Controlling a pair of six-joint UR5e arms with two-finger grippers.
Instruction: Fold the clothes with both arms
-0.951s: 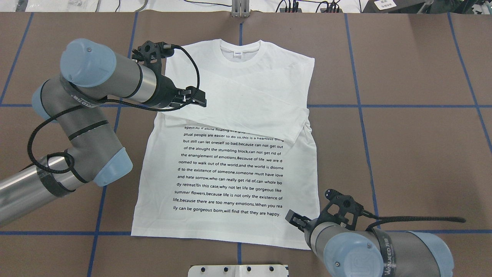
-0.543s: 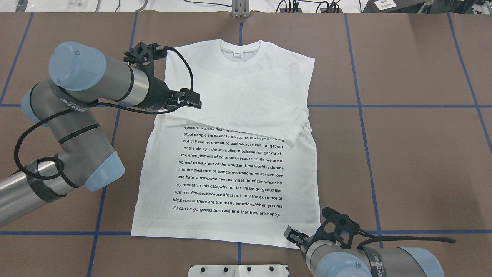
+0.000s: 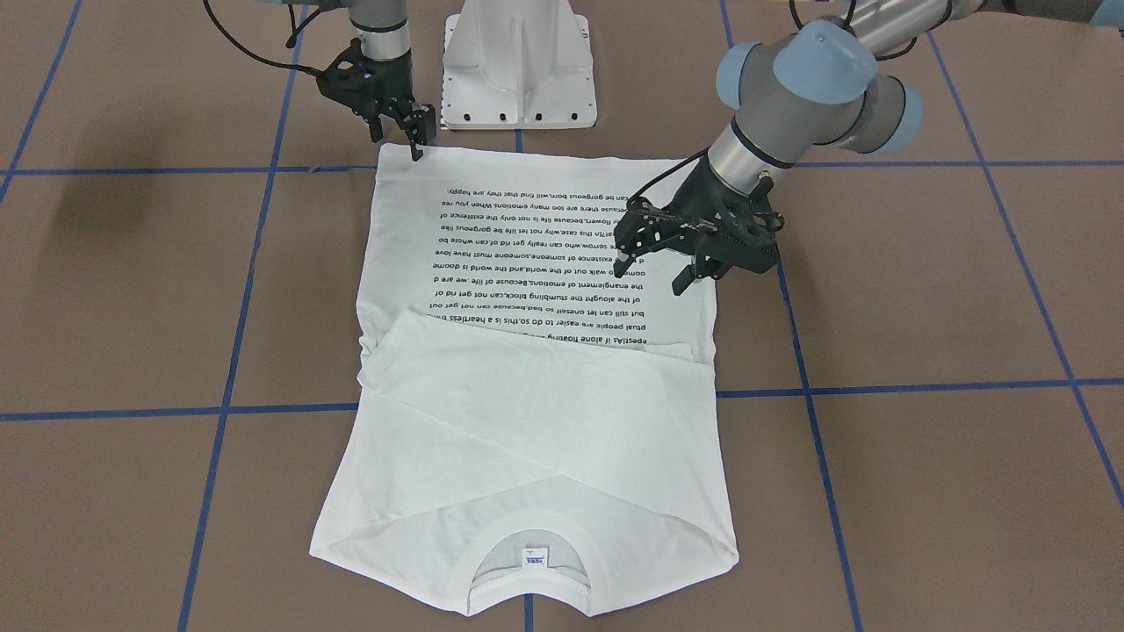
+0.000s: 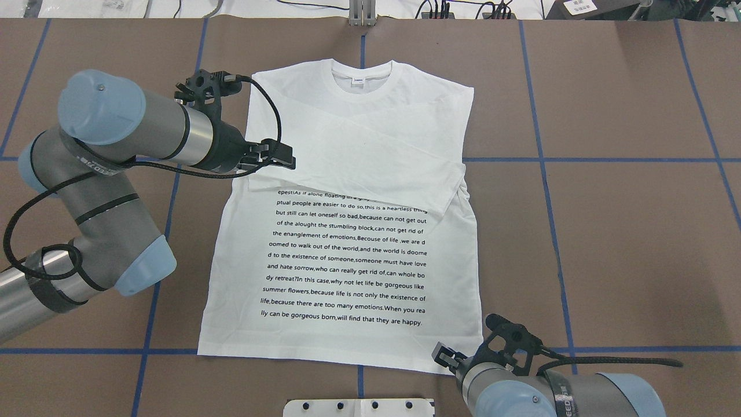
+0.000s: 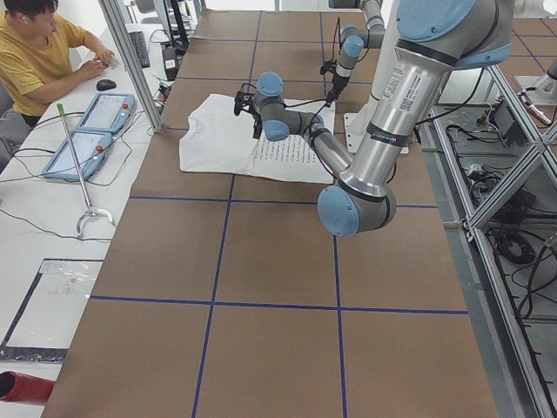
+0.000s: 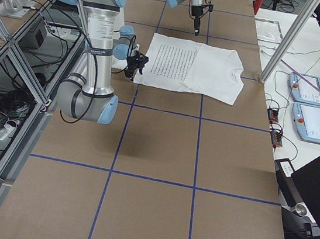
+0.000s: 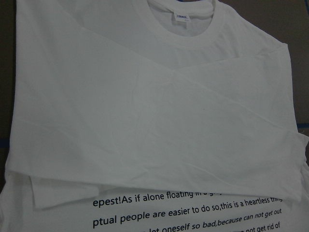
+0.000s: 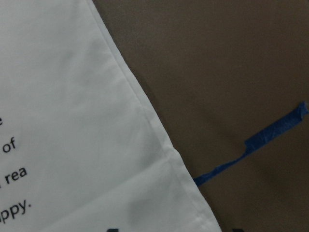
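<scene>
a white cotton shirt [image 4: 231,324] lies flat and face up on the brown table [image 4: 608,231], which is crossed by blue tape lines [image 4: 579,159]. its ribbed round collar [image 4: 362,78], with a small label [image 3: 534,556] inside, is at the edge far from me, and the straight hem is near my white metal pedestal [image 3: 520,61]. both sleeves [image 4: 370,156] are folded inward over the chest as smooth overlapping bands, and their lower edge covers the first line of the black print [image 4: 347,260]. my left gripper [image 3: 652,274] hangs above the shirt's left side near the folded sleeve, jaws spread wide, holding nothing. my right gripper [image 3: 420,140] stands over the hem corner on my right, jaws apart and empty. whether it touches the cloth cannot be told. the right wrist view shows a stitched hem edge beside bare table.
</scene>
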